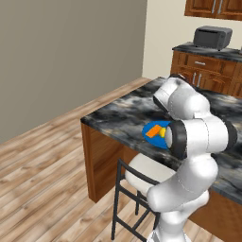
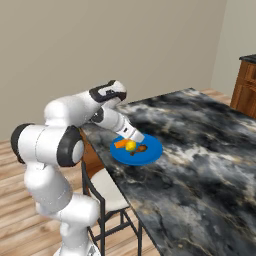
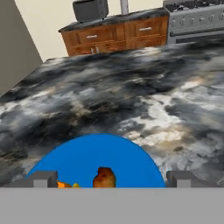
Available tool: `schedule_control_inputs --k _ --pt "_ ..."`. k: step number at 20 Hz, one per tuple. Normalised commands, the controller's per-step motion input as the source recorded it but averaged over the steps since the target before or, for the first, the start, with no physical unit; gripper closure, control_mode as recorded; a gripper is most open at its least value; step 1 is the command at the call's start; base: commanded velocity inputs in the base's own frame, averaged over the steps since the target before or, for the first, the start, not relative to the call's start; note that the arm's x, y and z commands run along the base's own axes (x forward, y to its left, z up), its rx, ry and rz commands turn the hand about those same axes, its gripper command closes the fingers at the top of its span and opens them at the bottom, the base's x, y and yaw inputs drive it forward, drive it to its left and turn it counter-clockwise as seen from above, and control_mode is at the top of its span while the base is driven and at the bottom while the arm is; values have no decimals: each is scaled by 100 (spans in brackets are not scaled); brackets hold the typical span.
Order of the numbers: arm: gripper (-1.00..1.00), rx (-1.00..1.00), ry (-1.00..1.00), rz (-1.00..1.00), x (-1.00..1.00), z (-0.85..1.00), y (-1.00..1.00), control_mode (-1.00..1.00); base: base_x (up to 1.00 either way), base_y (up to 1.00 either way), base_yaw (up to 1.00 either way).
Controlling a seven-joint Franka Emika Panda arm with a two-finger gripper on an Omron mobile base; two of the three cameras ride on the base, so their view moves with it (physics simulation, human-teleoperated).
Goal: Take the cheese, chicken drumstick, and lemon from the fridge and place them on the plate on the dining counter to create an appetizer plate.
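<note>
Plate (image 2: pixel 150 152): holds cheese (image 2: pixel 120 143), lemon (image 2: pixel 131 145), drumstick (image 2: pixel 141 148) together on my table (image 2: pixel 200 150).
Tool (image 3: pixel 111 178): spread wide, empty, I judge just after release.

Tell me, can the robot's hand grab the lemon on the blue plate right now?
Probably yes. The gripper hangs open just above the plate, and nothing covers the lemon beside the cheese.
</note>
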Motion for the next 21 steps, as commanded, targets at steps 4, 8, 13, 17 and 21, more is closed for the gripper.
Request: schedule_control_inputs --k 4,8,13,17,21 --pt "-100 2 -5 0 -100 49 26 -100 0 0 0" --pt "-100 0 -5 0 -100 34 41 -100 0 0 0" --pt "-100 0 -3 0 -100 45 56 -100 0 0 0" --pt "-100 -3 -3 0 -100 96 29 -100 0 0 0" --pt "-100 -15 0 0 -100 100 -1 -100 0 0 0"
